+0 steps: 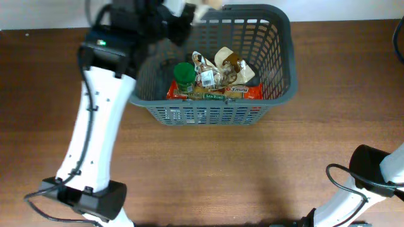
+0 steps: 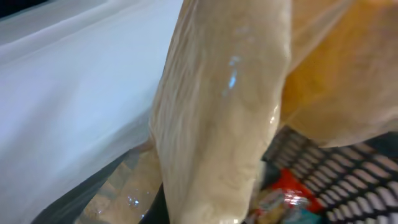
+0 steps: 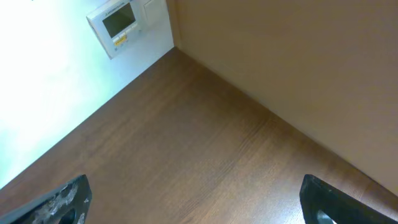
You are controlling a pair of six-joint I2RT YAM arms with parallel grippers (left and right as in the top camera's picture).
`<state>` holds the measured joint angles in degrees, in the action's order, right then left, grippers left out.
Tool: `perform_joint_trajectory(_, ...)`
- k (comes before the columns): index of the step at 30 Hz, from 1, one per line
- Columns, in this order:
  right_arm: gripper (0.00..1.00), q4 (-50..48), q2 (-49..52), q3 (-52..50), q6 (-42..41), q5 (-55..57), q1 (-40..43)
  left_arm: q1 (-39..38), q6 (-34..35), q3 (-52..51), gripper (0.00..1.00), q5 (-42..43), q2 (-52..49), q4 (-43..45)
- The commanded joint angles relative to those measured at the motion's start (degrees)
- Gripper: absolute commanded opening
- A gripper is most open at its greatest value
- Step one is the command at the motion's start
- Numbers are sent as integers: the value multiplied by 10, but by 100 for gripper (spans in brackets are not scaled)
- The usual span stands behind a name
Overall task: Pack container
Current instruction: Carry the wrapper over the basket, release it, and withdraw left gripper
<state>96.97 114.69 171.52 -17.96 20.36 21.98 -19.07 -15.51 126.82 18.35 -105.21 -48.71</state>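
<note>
A pale package (image 2: 224, 112) in glossy clear wrap is filling nearly the whole left wrist view, pressed close to the lens, with white backdrop showing to its left. From overhead it is showing as a light shape (image 1: 207, 6) hanging at the tip of the left gripper (image 1: 188, 14), which is clamping it above the middle of the container's far edge; the fingers themselves are hiding behind the wrap. The container is sitting at the far middle of the table (image 1: 208, 170), its lattice wall (image 2: 348, 180) peeking out under the package. Inside it, a green-lidded jar (image 1: 184, 75) is standing toward the left, clear snack bags (image 1: 221, 68) are lying just beside it, and a red packet (image 1: 218, 93) is lying along the near wall. The right arm (image 1: 379, 171) is waiting at the near right corner, well apart from the container. The right gripper (image 3: 196, 202) is spreading its jaws wide over bare wood, one fingertip at each lower corner of its view, and a wall panel (image 3: 118, 25) is showing beyond.
</note>
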Motion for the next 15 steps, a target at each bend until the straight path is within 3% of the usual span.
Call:
perform_joint_trajectory(1, 99, 3, 1, 0, -4, 9, 2, -49, -33, 15, 2, 3, 12, 4)
perform_joint_trajectory(8, 99, 3, 1, 0, -4, 9, 2, -76, -50, 15, 2, -3, -53, -90)
perform_joint_trajectory(15, 99, 3, 1, 0, -4, 9, 2, -76, -56, 15, 2, -3, -135, -118)
